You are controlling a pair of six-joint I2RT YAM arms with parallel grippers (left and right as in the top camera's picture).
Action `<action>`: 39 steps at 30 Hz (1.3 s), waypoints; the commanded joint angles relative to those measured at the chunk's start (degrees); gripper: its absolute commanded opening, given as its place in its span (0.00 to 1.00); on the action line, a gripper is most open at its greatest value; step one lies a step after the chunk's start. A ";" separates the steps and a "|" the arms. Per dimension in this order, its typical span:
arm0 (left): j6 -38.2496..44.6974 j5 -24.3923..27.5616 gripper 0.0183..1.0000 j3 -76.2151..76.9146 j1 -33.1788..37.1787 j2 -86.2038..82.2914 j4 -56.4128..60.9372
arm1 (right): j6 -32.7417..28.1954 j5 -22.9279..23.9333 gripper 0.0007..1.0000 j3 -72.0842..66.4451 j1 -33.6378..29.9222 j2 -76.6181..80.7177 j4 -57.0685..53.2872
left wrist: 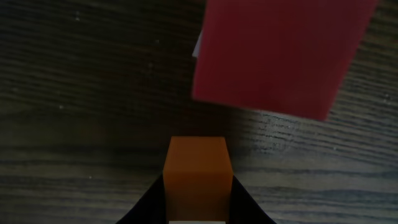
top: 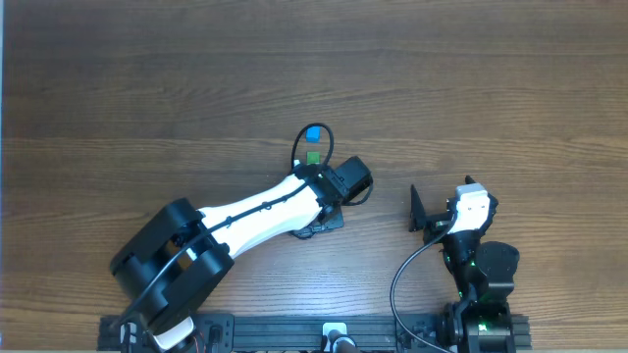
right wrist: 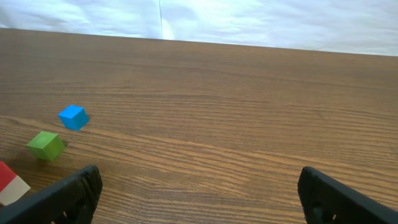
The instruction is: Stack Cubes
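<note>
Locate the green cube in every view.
Top view: green cube at centre, just below the blue cube.
Left wrist view: not in it.
Right wrist view: between the blue cube and red cube.
Shared landmark: the blue cube.

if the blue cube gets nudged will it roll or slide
Probably slides, not rolls: the blue cube has flat faces on the smooth wooden table. It looks small and blocky, so likely light and stiff. The green cube is close; a push may bump it.

Blurry red cube (left wrist: pixel 280 56), top cropped.
</note>
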 commanded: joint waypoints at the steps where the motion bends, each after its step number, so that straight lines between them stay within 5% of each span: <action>1: -0.15 0.26 0.02 0.26 0.15 -6.88 -2.67 | 0.15 -0.26 0.99 -0.31 0.22 -0.37 -0.20; 11: 4.96 -2.67 0.02 11.98 3.72 -8.92 -9.66 | 0.13 -0.26 0.99 -0.31 0.22 -0.37 -0.20; 39: 9.81 0.44 0.02 14.19 7.54 0.92 -7.69 | 0.13 -0.26 0.99 -0.31 0.22 -0.37 -0.20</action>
